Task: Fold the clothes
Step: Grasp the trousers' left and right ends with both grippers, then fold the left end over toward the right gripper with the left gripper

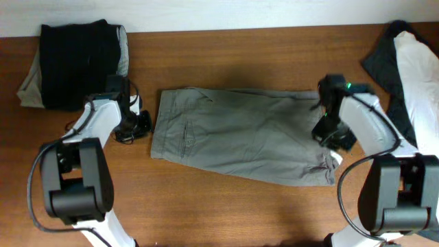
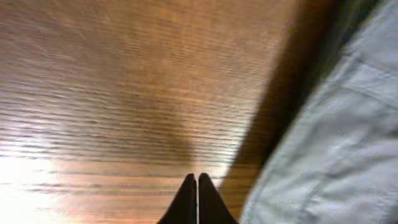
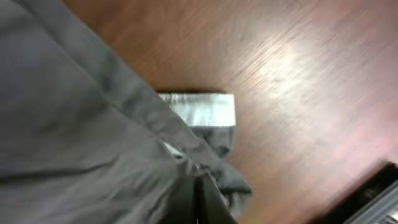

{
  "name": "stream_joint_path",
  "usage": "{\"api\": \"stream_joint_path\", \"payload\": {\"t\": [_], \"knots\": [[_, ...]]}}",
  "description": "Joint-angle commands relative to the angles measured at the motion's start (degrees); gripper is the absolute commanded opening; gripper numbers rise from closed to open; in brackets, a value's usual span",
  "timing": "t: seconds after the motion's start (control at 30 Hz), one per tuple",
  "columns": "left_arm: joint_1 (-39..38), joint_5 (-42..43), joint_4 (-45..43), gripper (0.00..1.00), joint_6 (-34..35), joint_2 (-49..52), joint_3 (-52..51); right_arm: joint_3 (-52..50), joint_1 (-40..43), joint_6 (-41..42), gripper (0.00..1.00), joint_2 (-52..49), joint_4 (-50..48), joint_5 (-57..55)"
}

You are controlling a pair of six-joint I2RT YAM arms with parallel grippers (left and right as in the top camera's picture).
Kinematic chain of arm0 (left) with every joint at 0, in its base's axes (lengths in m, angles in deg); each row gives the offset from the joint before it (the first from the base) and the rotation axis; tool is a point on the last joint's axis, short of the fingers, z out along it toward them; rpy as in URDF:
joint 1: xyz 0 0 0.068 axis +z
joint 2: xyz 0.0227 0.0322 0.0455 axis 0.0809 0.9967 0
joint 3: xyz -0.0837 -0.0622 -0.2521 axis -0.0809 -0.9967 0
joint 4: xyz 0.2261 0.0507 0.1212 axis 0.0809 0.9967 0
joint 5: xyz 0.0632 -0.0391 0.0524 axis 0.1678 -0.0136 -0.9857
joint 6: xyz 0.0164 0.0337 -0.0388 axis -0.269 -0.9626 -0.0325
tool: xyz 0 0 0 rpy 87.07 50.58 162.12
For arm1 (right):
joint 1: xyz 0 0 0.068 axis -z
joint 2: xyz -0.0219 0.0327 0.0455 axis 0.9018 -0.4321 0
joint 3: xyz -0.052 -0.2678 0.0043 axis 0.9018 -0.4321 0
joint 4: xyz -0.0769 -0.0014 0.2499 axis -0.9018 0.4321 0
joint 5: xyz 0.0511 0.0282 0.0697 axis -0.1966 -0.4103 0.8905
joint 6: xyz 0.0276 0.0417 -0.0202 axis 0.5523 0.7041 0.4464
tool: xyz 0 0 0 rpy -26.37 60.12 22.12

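Lying flat across the middle of the table [image 1: 226, 68], your grey shorts [image 1: 233, 134] run left to right. Your left gripper [image 2: 197, 186] has its fingers pressed together over bare wood, just left of the cloth. Your right gripper [image 3: 198, 196] is pinched on the shorts' right edge, beside a pale strip [image 3: 202, 110]. A folded stack [image 1: 72, 62] rests at the far left.

Colours we saw at the table

We saw a plain grey-green garment [image 1: 240, 140] with a pale grey inner band [image 3: 202, 109] on a reddish-brown, wood-grained table [image 1: 226, 55]. The folded stack [image 1: 72, 62] was black over beige, the heap [image 1: 411, 68] black and white, and the left arm [image 1: 96, 123] and right arm [image 1: 370, 123] white with black.
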Motion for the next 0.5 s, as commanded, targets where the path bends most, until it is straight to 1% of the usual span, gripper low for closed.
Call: {"api": "stream_joint_path", "payload": {"t": [0.0,0.03,0.07,0.1,0.13,0.47], "knots": [[0.2,3.3,-3.2,0.94,-2.4,-5.9,0.3,7.6,-0.2,-9.6,0.27,0.4,1.5,7.2],[0.2,5.9,-4.1,0.99,-4.3,-5.7,0.3,8.2,-0.2,-13.6,0.56,0.4,0.8,11.9],[0.2,10.0,-5.4,0.99,-6.4,-5.1,0.3,8.3,-0.2,-17.3,0.82,0.4,0.0,17.2],[0.2,13.0,-6.2,0.99,-7.8,-4.5,0.3,8.3,-0.2,-18.7,0.97,0.3,-0.4,19.6],[0.2,14.0,-6.8,0.99,-8.0,-3.3,0.3,8.2,-0.2,-19.0,0.99,0.3,-0.5,19.7],[0.1,14.7,-7.5,0.99,-8.6,3.3,0.3,8.2,-0.2,-19.5,0.98,0.3,-0.5,19.5]]}}
